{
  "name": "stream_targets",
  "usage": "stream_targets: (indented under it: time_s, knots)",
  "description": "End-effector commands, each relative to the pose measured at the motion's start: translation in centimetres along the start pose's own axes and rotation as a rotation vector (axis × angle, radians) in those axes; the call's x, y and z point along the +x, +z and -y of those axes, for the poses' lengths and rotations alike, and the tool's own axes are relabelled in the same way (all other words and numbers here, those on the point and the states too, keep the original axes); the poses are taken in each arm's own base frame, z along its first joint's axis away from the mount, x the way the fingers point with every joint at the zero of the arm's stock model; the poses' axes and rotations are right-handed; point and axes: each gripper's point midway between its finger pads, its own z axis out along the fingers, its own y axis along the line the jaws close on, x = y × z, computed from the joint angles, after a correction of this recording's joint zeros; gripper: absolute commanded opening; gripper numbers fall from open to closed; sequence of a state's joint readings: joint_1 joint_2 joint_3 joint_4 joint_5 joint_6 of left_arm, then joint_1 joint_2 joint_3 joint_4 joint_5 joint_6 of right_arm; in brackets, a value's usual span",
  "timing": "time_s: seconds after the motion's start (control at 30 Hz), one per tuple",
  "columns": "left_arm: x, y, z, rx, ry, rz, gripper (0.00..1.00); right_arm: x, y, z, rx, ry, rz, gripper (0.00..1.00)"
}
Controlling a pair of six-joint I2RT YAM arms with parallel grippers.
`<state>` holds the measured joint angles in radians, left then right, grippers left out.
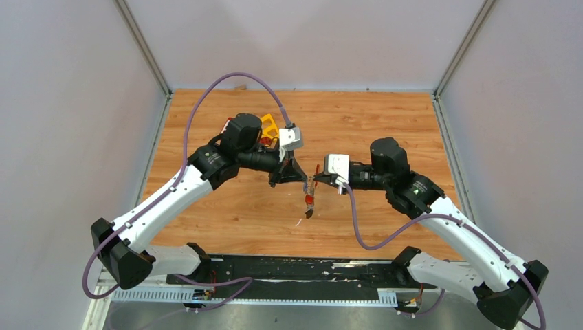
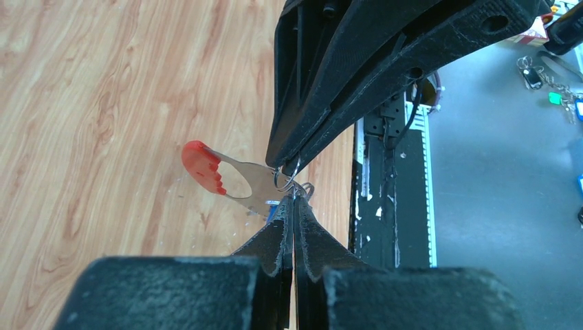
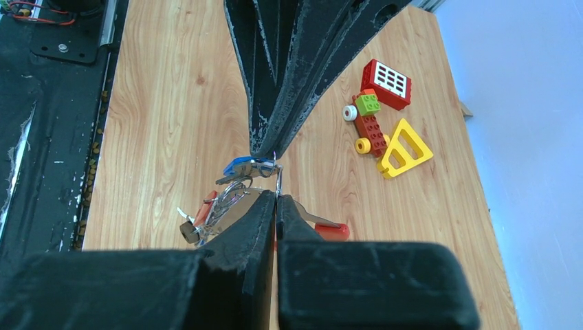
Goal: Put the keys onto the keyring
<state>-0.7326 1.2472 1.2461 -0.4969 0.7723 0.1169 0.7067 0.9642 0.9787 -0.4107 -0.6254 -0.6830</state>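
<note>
Both grippers meet tip to tip above the middle of the table, with the keyring [image 1: 309, 201] hanging between them. My left gripper [image 2: 294, 197] is shut on a thin wire ring of the keyring. My right gripper [image 3: 277, 195] is shut on the wire ring from the opposite side. The keyring's flat silver clip with a red edge [image 2: 201, 165] hangs left of the tips. A blue key head [image 3: 244, 166] lies against the left gripper's tips. Wire loops, a red piece and a small black-headed key [image 3: 187, 232] dangle below. A red end [image 3: 333, 232] shows beside my right fingers.
Toy blocks lie on the wood behind the left arm: a red square block with white buttons [image 3: 387, 83], a green block [image 3: 368, 103], a red brick [image 3: 371, 132] and a yellow triangular frame [image 3: 405, 148]. The black base rail [image 1: 289, 268] runs along the near edge.
</note>
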Motion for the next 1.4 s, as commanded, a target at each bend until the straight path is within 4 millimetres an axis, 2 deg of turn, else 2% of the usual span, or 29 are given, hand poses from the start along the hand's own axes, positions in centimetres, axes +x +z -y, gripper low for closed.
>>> stream_targets:
  time_s: [0.0, 0.57, 1.2, 1.37]
  knots:
    - [-1.2, -0.2, 0.1, -0.007, 0.029, 0.041, 0.0, -1.7, -0.3, 0.7, 0.031, -0.058, 0.055, 0.0]
    - [-1.5, -0.6, -0.1, -0.036, 0.061, 0.052, 0.0, -1.3, -0.3, 0.2, 0.014, -0.08, 0.05, 0.0]
    - [-1.1, -0.1, -1.2, -0.068, 0.055, 0.032, 0.0, -2.0, -0.5, -0.7, -0.024, -0.083, 0.084, 0.0]
    - [-1.1, 0.1, -1.0, -0.043, 0.07, 0.041, 0.0, -2.4, -0.5, -0.7, -0.027, -0.064, 0.096, 0.0]
